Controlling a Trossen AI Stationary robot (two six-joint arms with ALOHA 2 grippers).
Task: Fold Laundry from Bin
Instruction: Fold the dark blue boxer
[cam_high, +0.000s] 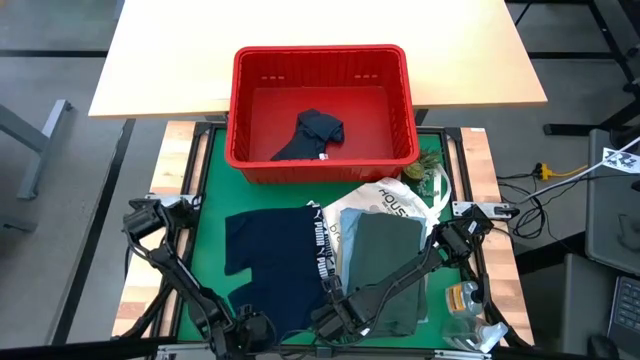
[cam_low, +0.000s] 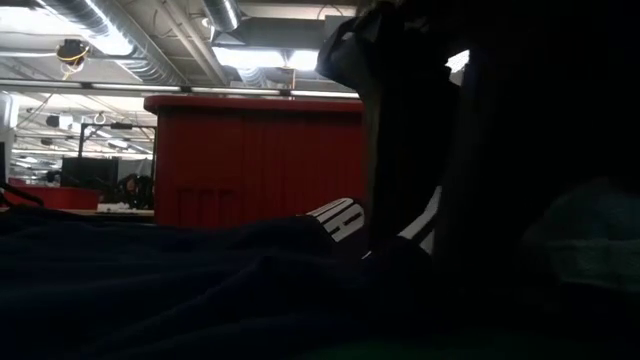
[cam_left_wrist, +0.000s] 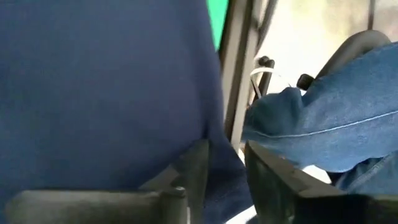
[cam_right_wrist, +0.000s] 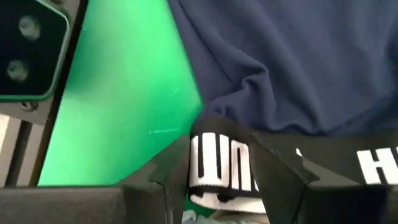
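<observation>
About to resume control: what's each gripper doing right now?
Left gripper: closing on the navy shorts' hem.
Right gripper: part open around the shorts' waistband.

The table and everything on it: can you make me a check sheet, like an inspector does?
Surface: green mat on the table, mostly under clothes.
Job's things: red bin at the far edge, one dark garment inside; navy shorts spread flat on the mat; olive-green garment folded beside them.
Clutter: white tote bag under the olive-green garment.
Grippers: right gripper, fingers part open around the shorts' lettered waistband; left gripper at the shorts' near edge, cloth between its fingers.
Cables: yellow plug and wires on the floor to the right.
Surroundings: pale tabletop behind the bin; a person's jeans close by.
</observation>
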